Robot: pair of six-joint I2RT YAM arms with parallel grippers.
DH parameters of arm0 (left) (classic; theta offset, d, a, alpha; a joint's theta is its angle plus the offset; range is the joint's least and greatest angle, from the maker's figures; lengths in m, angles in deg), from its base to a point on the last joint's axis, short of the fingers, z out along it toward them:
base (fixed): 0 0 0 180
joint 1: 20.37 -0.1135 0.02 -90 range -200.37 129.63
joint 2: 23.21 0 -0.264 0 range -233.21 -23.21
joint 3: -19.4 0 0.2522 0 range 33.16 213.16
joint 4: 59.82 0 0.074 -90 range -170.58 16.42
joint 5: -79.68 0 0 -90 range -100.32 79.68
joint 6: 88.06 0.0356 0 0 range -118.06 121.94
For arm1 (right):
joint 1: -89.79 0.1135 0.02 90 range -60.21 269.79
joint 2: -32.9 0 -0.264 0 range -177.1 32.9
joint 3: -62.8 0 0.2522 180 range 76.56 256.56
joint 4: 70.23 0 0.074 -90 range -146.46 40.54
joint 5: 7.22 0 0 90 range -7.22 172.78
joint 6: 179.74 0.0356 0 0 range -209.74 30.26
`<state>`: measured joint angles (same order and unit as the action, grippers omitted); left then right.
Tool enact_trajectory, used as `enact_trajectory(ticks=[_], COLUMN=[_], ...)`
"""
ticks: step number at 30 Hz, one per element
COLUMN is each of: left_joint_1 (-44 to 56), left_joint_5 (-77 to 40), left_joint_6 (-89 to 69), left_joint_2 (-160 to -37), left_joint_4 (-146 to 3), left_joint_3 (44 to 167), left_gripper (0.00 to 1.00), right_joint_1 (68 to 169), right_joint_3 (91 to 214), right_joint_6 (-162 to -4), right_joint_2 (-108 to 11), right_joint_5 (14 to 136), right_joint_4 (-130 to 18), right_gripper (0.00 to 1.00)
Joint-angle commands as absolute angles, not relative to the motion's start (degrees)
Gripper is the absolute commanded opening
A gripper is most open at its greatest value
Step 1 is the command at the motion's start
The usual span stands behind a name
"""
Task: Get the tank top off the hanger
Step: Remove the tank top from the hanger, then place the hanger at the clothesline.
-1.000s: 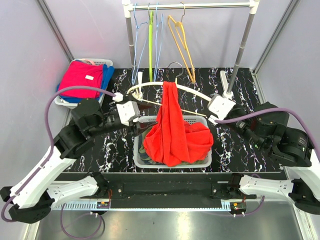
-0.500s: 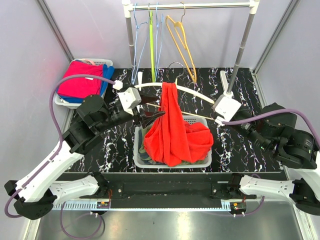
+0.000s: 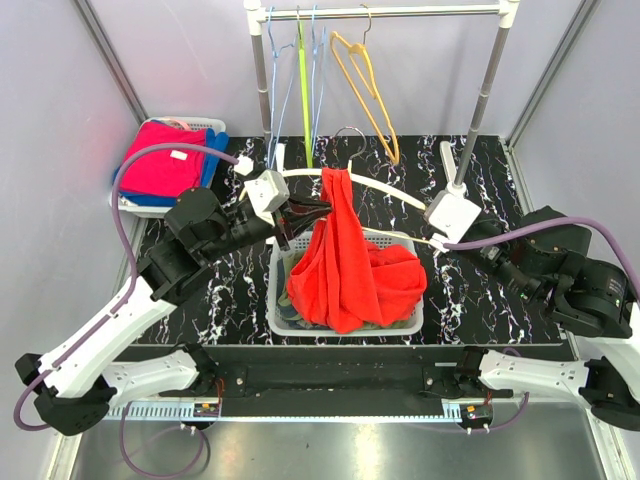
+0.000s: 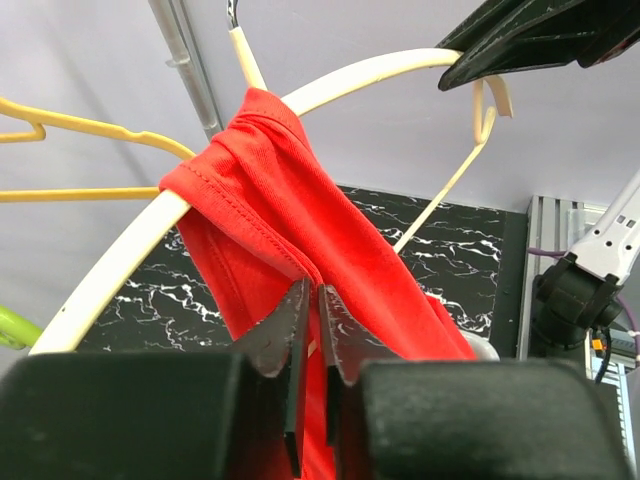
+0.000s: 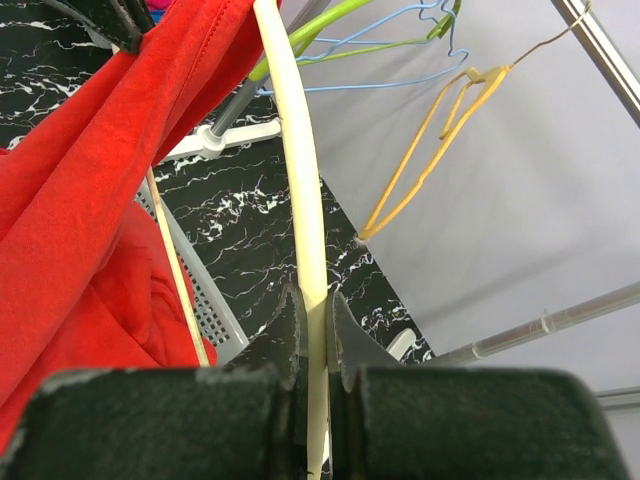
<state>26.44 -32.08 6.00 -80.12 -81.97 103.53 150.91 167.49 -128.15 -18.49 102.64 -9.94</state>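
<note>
Looking down from above, we see a red tank top (image 3: 345,260) hanging over the middle of a cream hanger (image 3: 385,185). The top part of it is bunched up on the hanger, right by the hook. The bottom part falls down into a white basket (image 3: 275,300) and lies there in a heap. The basket sits on a black table (image 3: 455,310) with white marks.

The left gripper (image 4: 312,292) is up by the hanger, on the left side of the tank top. Its two fingers are pressed nearly together, and we see a fold of the red cloth pinched between the tips.

The right gripper (image 5: 312,295) is squeezed tight on the right arm of the cream hanger. The hanger runs straight up between its fingers.

Behind them is a rail (image 3: 380,12) with more hangers on it: a yellow hanger (image 3: 365,85), a green hanger (image 3: 303,90) and thin blue ones (image 3: 280,100). At the far left is a second basket (image 3: 205,124) holding pink clothes (image 3: 160,155) with something blue under them.
</note>
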Motion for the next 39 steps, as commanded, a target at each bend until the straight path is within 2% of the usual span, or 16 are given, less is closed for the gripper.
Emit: enact_trajectory(ticks=[1,11,21,29,35,39], left_joint_1=[26.65,26.04,20.15,17.34,16.55,16.46], left_joint_5=[-31.86,-30.98,-22.47,-7.26,-7.42,-7.16], left_joint_6=[5.64,7.12,17.93,24.80,23.57,23.22], left_joint_2=[-79.73,-77.27,-71.38,-69.62,-68.74,-68.22], left_joint_4=[-76.84,-78.07,-78.85,-76.92,-75.60,-74.90], left_joint_3=[102.94,102.15,108.39,109.54,108.74,108.48], left_gripper=[0.00,0.00,0.00,0.00,0.00,0.00], right_joint_1=[150.79,150.87,150.79,150.70,150.79,149.56], right_joint_3=[167.70,166.39,164.10,169.98,173.76,176.49], right_joint_6=[-126.57,-126.30,-120.77,-116.02,-114.70,-114.87], right_joint_2=[-17.55,-16.32,-9.73,-7.61,-7.09,-5.25], right_joint_5=[102.38,103.96,106.69,108.79,113.62,118.36], right_joint_4=[-14.37,-13.23,-6.20,5.66,11.99,9.91], right_gripper=[0.00,0.00,0.00,0.00,0.00,0.00])
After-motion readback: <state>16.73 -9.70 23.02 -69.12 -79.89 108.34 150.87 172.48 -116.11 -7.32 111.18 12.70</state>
